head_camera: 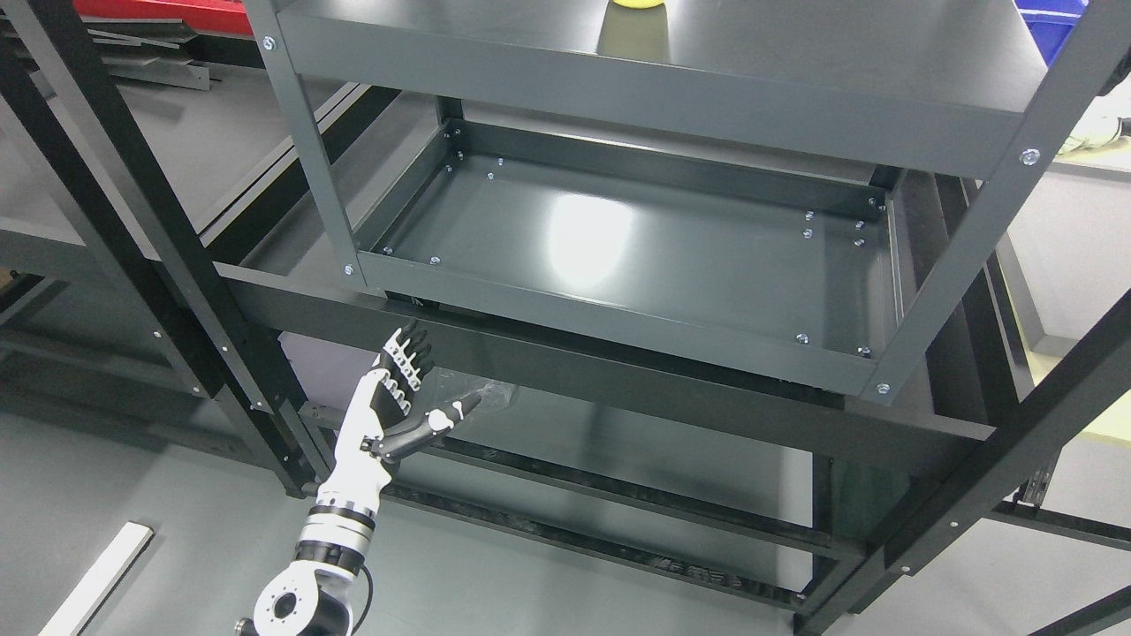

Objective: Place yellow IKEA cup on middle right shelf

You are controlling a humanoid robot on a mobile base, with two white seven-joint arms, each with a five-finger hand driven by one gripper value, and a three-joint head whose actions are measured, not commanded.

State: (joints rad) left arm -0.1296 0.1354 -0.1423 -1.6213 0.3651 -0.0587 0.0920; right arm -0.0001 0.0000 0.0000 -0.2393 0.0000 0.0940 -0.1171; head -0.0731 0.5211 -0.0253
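Grey floor runs behind and beneath a dark grey metal shelf rack [565, 88], which I see from above through the head camera. Black frame posts [132, 221] cross the picture at the left and lower right. On the upper shelf [795, 53], at the top edge of the picture, I see the lower part of the yellow cup [636, 3]; most of it is cut off by the frame edge, and its yellow reflection lies on the shelf surface just below it. One level down, a tray-shaped shelf [618, 238] with raised rims and visible bolts carries a bright glare patch.

My left hand [406, 397] comes in from the lower left on a white and black forearm. Its fingers [408, 349] are extended and spread, the thumb angled out to the right, holding nothing. It hangs below the front rim of the tray shelf, well apart from the cup.

A white strip [93, 579] lies on the floor at the lower left
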